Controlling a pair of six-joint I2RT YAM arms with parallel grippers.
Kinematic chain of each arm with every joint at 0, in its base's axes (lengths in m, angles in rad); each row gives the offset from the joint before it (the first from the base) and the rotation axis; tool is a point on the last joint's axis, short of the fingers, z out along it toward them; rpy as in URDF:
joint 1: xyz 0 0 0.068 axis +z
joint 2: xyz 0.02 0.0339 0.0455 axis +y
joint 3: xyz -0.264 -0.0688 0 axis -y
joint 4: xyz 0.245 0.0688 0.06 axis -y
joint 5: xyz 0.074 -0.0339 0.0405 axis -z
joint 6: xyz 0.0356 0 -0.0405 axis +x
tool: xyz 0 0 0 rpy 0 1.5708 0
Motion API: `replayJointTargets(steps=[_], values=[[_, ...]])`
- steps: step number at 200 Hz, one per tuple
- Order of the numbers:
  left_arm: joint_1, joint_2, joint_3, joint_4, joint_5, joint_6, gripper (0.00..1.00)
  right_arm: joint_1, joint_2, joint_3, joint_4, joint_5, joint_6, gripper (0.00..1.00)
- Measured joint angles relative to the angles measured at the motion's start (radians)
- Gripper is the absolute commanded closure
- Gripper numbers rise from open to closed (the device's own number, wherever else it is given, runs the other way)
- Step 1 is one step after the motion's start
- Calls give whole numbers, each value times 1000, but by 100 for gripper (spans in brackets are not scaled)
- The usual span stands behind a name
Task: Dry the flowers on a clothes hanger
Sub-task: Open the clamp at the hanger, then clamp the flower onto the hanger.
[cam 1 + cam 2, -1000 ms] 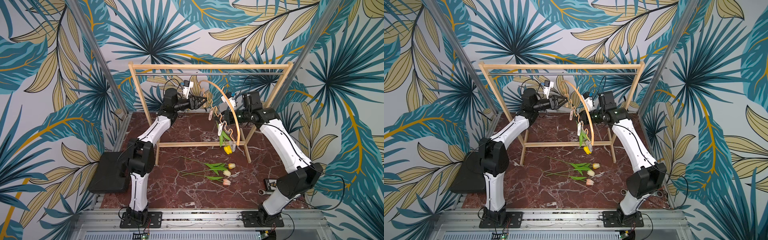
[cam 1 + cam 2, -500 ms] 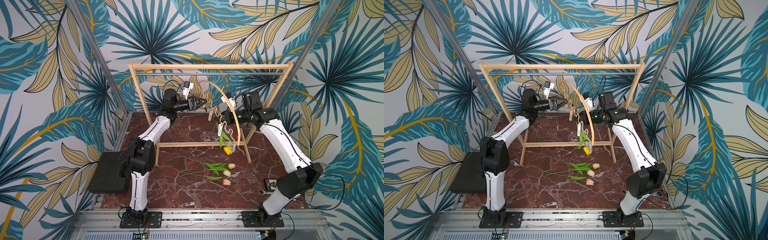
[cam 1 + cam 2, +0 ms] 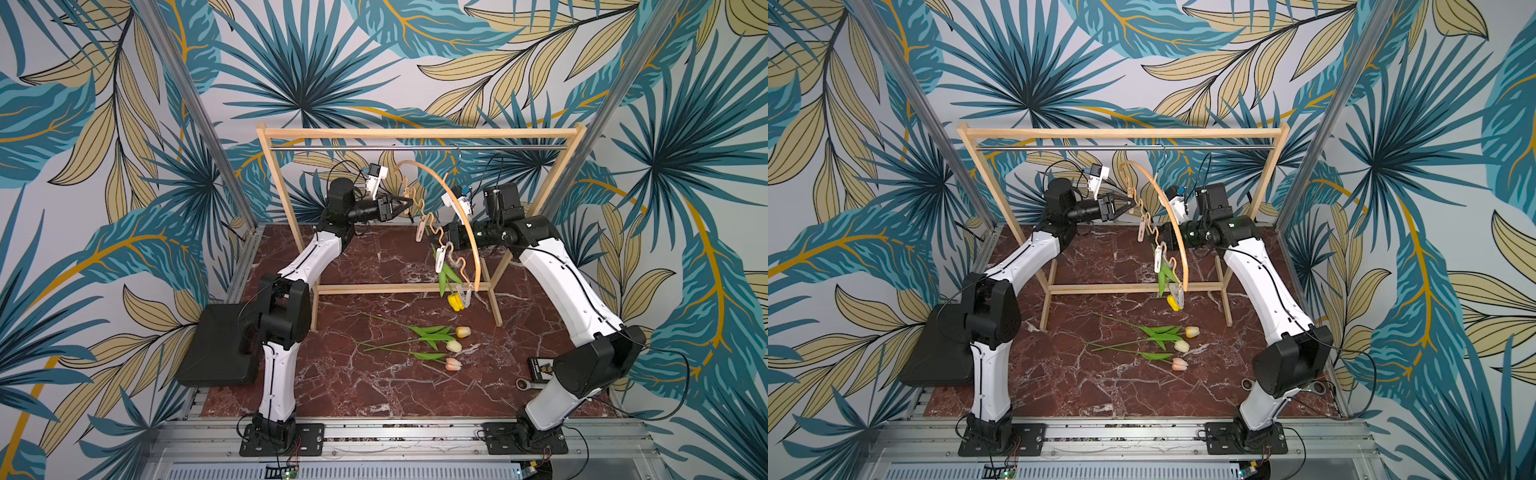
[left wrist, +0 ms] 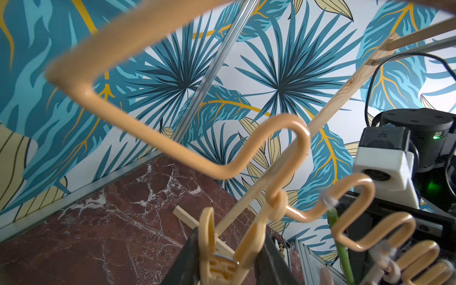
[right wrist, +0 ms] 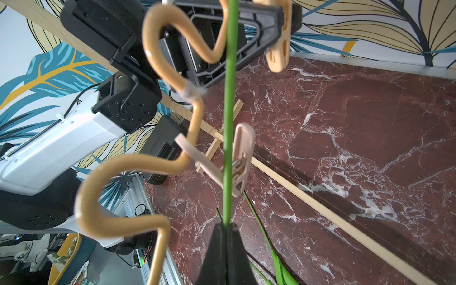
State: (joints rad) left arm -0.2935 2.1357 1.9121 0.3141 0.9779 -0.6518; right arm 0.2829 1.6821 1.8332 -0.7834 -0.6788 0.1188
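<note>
Walls: leaf-print wallpaper [image 3: 299, 75], teal and tan on pale grey, behind and either side of the wooden rack [image 3: 415, 133].
Surface: red-brown marble worktop [image 3: 374, 386], white-veined, under the rack.
Posts: metal uprights [image 3: 199, 112] flanking the rack.

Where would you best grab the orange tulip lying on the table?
Probably the bare stem end of the orange tulip, fingers coming straight down across it: it lies flat on the table, and that stretch is leafless and apart from the cream tulip and pink tulip.
</note>
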Motion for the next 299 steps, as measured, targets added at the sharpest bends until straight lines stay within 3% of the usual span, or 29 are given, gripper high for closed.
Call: replayJointTargets(steps=[24, 53, 126, 181, 299], values=[[0, 0, 0, 7, -14, 5, 74, 0, -15, -29, 5, 10, 2, 100], [-5, -2, -3, 28, -47, 4, 74, 1, -72, -134, 90, 71, 60, 100], [-40, -61, -169, 208, -188, -78, 75, 24, -98, -510, 624, 163, 509, 100], [-84, -62, -220, 284, -264, -124, 77, 61, -12, -488, 917, 166, 689, 100], [-82, -74, -241, 317, -298, -127, 80, 60, 29, -430, 970, 151, 714, 100]])
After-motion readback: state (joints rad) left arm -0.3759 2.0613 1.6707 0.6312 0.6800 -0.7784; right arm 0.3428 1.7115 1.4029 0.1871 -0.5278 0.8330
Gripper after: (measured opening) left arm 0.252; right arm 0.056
